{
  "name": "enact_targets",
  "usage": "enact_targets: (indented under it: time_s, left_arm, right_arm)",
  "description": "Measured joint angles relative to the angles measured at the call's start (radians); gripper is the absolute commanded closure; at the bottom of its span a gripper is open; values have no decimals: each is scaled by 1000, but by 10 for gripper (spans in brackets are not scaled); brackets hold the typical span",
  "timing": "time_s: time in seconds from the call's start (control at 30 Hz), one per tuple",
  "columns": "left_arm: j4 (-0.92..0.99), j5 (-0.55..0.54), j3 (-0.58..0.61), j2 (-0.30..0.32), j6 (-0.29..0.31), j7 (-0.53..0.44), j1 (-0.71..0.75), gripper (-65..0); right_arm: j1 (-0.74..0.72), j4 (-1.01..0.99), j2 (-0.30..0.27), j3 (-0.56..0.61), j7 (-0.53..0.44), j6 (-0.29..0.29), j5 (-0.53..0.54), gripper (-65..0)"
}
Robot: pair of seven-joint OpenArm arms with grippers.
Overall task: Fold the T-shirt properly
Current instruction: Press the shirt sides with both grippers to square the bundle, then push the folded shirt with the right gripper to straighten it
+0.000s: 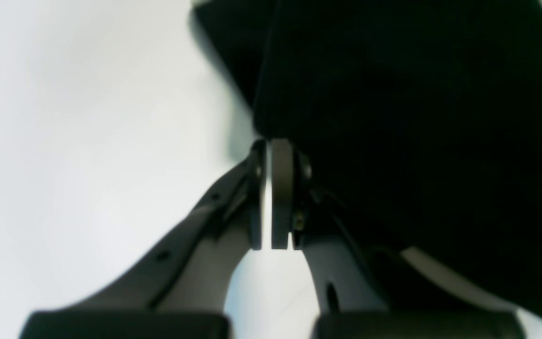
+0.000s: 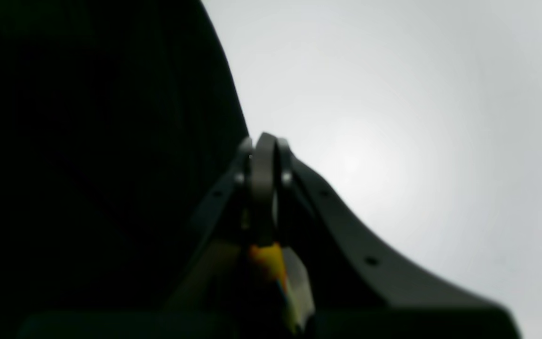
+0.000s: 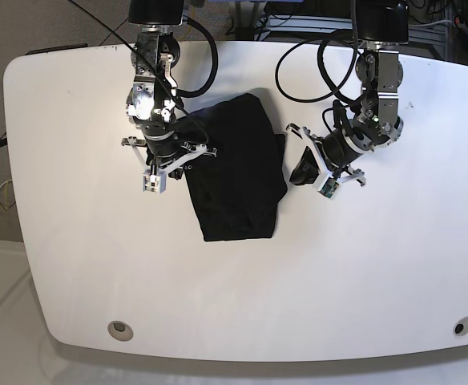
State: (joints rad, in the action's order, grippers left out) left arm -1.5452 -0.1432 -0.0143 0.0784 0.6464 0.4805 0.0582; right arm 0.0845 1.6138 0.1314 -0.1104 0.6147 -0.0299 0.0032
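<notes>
One T-shirt (image 3: pixel 238 172) lies on the white table (image 3: pixel 378 265), just above and left of the middle of the base view. It is black, gathered into a rough upright rectangle that leans a little, its lower edge toward the centre of the frame and its upper end bunched near the top centre. A small dark part of the left gripper (image 3: pixel 304 171) stands out to the right of the main mass.

Two arms reach down from the top edge — one at upper left, one at upper right of the base view. The right gripper (image 3: pixel 187 152) sits at the shirt's left edge in the base view; in its wrist view the right gripper (image 2: pixel 265 155) has its two fingers pressed together at the tips, with black cloth filling the whole left half of the frame right up against them. Whether fabric is actually pinched between them cannot be told.

The left gripper (image 3: pixel 312 164) is at the shirt's right side in the base view. Seen from its own wrist camera, the left gripper (image 1: pixel 273 150) has both pads closed to a hairline slit, their tips meeting the edge of the dark cloth (image 1: pixel 417 141) that fills the upper right of that frame — a grip on it is not clear.

Two round fittings show in the tabletop, one lower left (image 3: pixel 120 328), one lower right (image 3: pixel 458 327).
</notes>
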Motion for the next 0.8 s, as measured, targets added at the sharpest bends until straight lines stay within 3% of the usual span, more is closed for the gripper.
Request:
enact_targets:
  time_s: [0.53,0.8]
  left_arm:
    - [-235,-9,-32,44,-2,-13,71,0]
    - [-257,-8,-31,44,-2,-13,142,0]
  right_arm:
    - [-72,172,-76,6,-5,-17,4,0]
    - [64,282,-109,18,6,-12,4,0]
